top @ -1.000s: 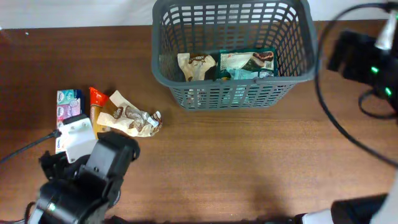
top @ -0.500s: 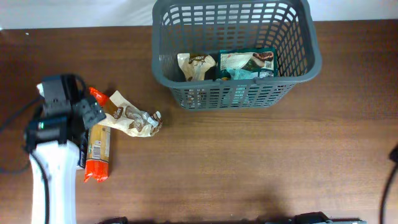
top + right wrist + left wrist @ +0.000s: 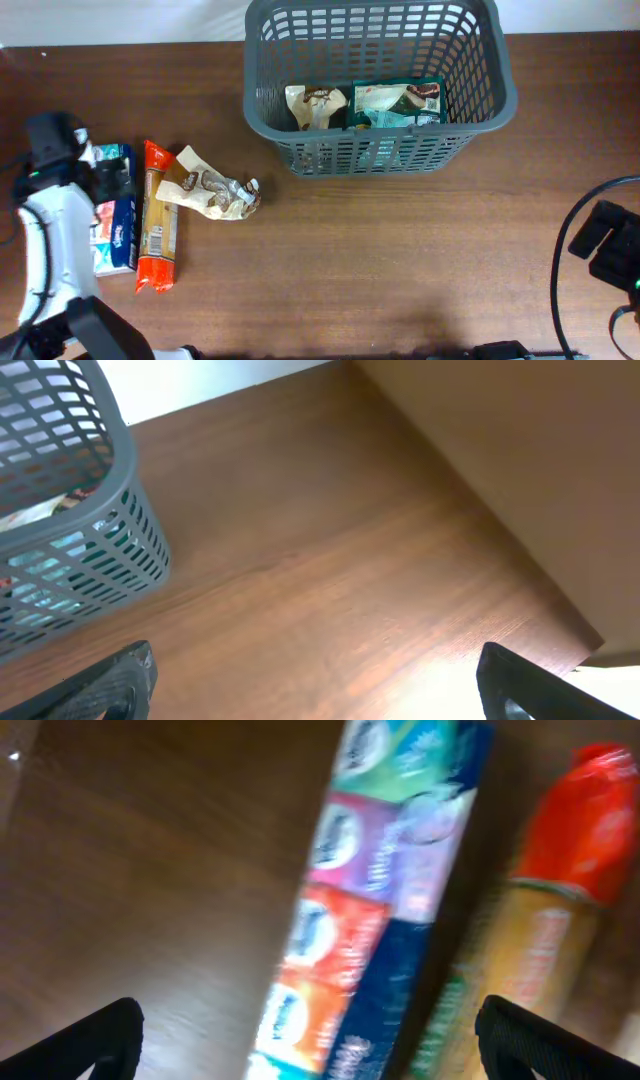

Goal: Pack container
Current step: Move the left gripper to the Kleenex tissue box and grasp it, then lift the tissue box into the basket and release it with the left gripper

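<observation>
Item: large dark grey plastic rectangular container (image 3: 330,155) with lattice slotted sides and a thick rim, standing upright at the far middle of the brown wooden bench (image 3: 400,270). Contents: one cream crinkled snack packet (image 3: 315,105) and one teal-and-white snack packet (image 3: 398,102), side by side against the near wall. Loose stock, well apart from the container on the left of the bench: a multicoloured flat tissue pack (image 3: 112,210), a long red-and-orange packet (image 3: 158,225) just beside it, and a crumpled cream-and-brown wrapper (image 3: 210,190) overlapping the long packet's far end. Left fingers (image 3: 95,1045): spread wide, holding nothing, poised over the tissue pack. Right fingers (image 3: 110,685): spread wide, empty, over bare bench near the right edge, the container off to their left. Handling, by judgement: the container looks stiff, light and not fragile; its smooth plastic may slide if nudged, so any hold is best taken across the thick rim or through a slot. It likely needs no moving; the open top accepts drops from above.
</observation>
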{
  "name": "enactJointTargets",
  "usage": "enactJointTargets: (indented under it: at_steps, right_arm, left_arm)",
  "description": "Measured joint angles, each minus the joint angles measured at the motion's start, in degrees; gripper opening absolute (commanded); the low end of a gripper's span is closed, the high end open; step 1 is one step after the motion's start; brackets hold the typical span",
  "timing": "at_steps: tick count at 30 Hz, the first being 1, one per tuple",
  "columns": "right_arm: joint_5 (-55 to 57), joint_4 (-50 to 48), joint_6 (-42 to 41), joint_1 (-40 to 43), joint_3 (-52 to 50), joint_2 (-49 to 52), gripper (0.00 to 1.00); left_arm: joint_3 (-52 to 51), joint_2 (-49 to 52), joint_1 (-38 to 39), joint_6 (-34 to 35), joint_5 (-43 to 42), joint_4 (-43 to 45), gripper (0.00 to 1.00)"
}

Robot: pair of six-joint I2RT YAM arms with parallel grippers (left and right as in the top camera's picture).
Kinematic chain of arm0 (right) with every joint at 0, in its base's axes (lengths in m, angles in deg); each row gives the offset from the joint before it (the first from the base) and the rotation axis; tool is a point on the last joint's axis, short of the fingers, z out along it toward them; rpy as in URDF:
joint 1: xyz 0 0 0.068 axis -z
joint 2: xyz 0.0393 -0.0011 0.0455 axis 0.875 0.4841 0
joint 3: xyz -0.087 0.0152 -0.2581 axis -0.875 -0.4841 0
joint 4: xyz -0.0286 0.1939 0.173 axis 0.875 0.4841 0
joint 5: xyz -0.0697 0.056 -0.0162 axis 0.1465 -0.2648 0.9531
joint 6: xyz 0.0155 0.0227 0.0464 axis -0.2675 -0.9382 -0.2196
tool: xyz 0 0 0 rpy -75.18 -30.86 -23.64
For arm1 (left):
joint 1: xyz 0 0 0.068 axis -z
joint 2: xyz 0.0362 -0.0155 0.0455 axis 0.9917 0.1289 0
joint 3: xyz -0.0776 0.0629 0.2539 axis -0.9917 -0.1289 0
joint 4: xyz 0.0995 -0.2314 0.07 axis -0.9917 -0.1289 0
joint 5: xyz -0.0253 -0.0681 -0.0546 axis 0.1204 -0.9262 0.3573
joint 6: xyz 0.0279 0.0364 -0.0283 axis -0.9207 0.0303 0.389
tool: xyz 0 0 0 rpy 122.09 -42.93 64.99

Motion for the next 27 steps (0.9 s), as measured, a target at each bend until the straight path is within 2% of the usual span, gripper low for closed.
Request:
enactJointTargets:
  at_steps: [3,8,21,25,26,27]
  right_arm:
    - [0.0,0.0,0.5,0.0,0.0,0.0,0.99]
    - [0.0,0.0,0.7,0.0,0.0,0.0,0.99]
    - [0.0,0.0,0.7,0.0,0.0,0.0,0.99]
    - [0.0,0.0,0.7,0.0,0.0,0.0,0.99]
    - [0.0,0.0,1.1,0.0,0.0,0.0,0.99]
    - [0.0,0.0,1.6,0.0,0.0,0.0,0.99]
  left_arm:
    - [0.0,1.9,-3.1,-4.1,-3.7,0.1,1.00]
    - [0.0,6.4,-3.2,-8.6,-7.5,0.7,1.00]
    - [0.0,12.4,-1.8,-13.7,-8.5,3.9,0.99]
    - [0.0,17.2,-1.8,-14.1,-8.2,4.3,0.89]
    - [0.0,19.3,-1.9,-14.4,-7.9,4.5,0.82]
    - [0.0,20.3,-1.9,-14.5,-7.5,4.7,0.80]
